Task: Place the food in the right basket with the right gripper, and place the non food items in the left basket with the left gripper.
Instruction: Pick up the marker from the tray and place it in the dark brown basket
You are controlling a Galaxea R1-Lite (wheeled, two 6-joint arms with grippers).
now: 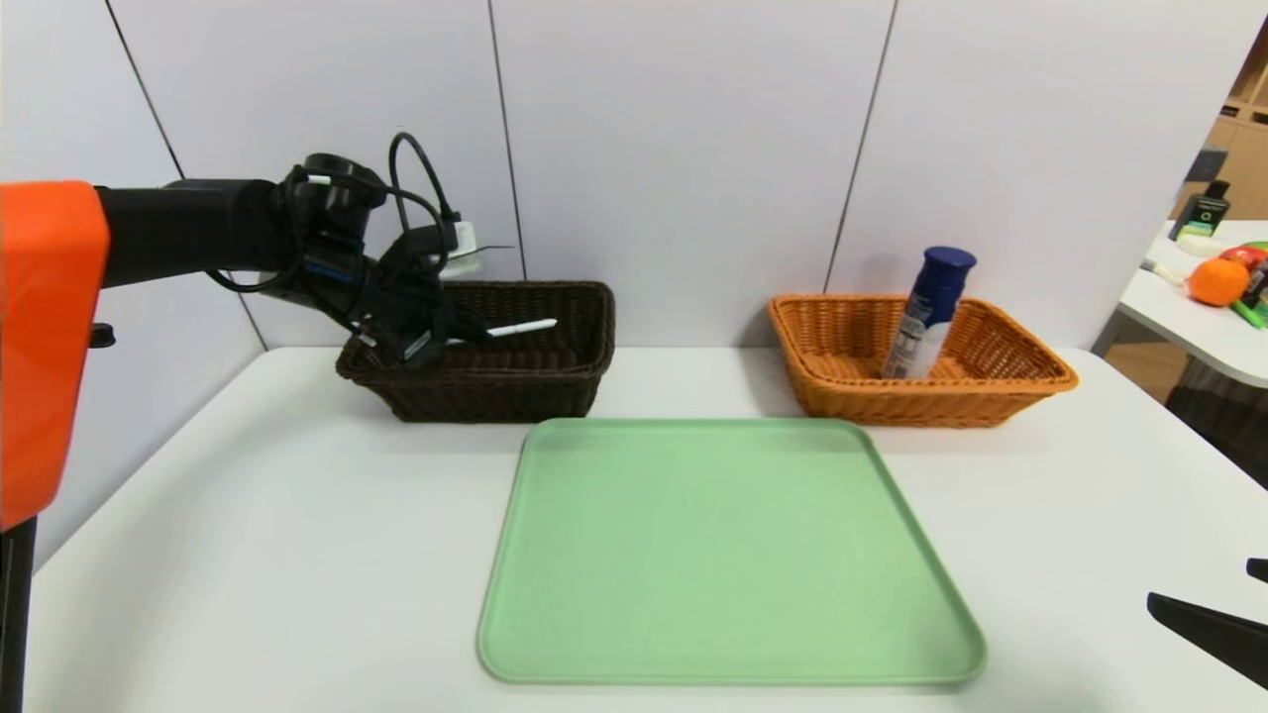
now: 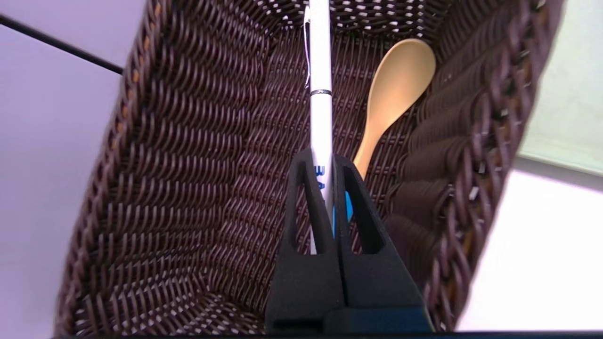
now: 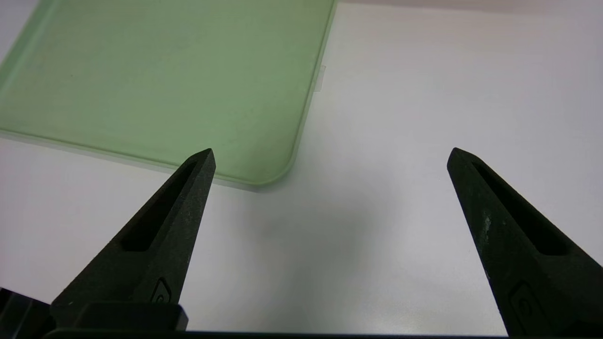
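While the left gripper (image 2: 325, 162) angles down into the dark woven left basket (image 2: 188, 141), its pointed jaws clench a slim white pen (image 2: 321, 117); beside them lies a smooth yellow spoon (image 2: 395, 89). Right gripper (image 3: 330, 157) jaws gape over the worktop (image 3: 424, 94).

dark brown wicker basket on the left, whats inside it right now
Inside the dark brown woven wicker basket lies a pale yellow spoon with a blue handle. The left claw holds a thin white pen over it. The claw covers most of the spoon's handle.

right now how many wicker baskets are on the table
2. The dark brown basket sits back left, with the left gripper over it; the orange basket sits back right, holding the blue-capped canister.
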